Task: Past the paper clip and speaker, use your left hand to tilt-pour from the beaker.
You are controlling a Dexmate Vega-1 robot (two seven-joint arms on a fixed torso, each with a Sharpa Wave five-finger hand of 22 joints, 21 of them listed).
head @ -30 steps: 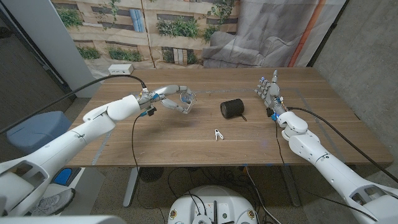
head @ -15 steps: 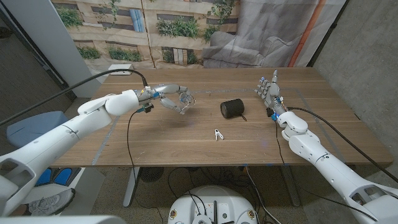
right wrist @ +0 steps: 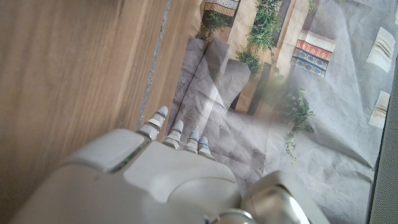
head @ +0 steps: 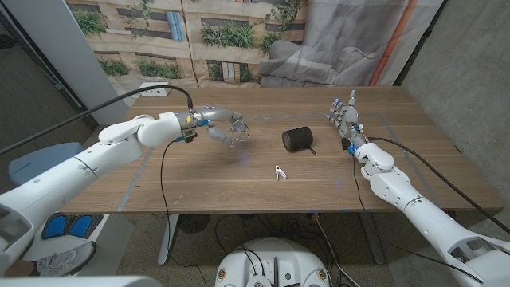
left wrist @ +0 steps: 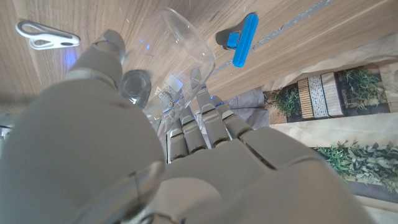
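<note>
A wooden table (head: 239,175) stands before a printed backdrop of wooden shelves and plants. Your left hand (head: 217,125) is wrapped around the clear beaker (head: 237,127), holding it tilted above the table, left of the black speaker (head: 297,139). The paper clip (head: 279,171) lies just in front of the speaker. Right of the speaker, your right hand (head: 345,116) holds nothing, fingers straight and apart.

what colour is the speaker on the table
Black. The speaker is a dark cylinder lying on its side, clearest in the head view.
</note>
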